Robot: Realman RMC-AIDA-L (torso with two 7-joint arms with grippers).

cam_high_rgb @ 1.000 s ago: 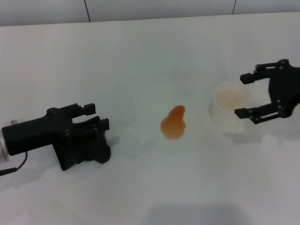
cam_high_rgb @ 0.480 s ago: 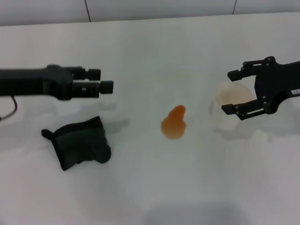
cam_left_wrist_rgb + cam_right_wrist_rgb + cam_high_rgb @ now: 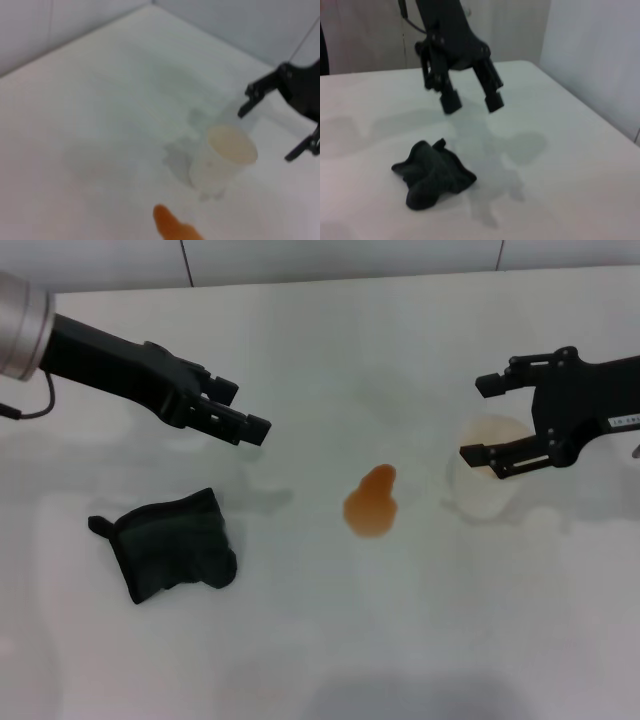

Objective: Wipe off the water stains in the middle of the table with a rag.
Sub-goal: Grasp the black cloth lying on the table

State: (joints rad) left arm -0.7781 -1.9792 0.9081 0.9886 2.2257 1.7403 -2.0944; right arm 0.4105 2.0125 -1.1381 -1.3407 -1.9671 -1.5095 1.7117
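The left gripper (image 3: 252, 425) has come up off the rag (image 3: 170, 546) and swung away: a second ago it sat low over the cloth at the lower left of the frame, half a second ago it was level above it, and now its arm slants down from the upper left corner with the tips pointing toward the middle of the desk (image 3: 320, 640). It carries nothing. The rag lies where it was, a dark crumpled heap at the lower left, apart from the gripper and untouched by it. To my eye that means the wipe has not begun; the cloth has not been picked up, so the arm would have to go back for it.

The water stains (image 3: 371, 504) sit unchanged just right of centre, one glossy orange blot, well apart from the rag. In the right wrist view the left gripper's jaws stand apart, two tips with a clear gap, hanging above the rag and empty.

Over at the right of the frame the right gripper (image 3: 486, 419) has eased a little further in, and its jaws are spread wide above the pale cup (image 3: 484, 480) without gripping it; whether a tip brushes the rim I cannot tell. The cup stands upright near the blot, on its right
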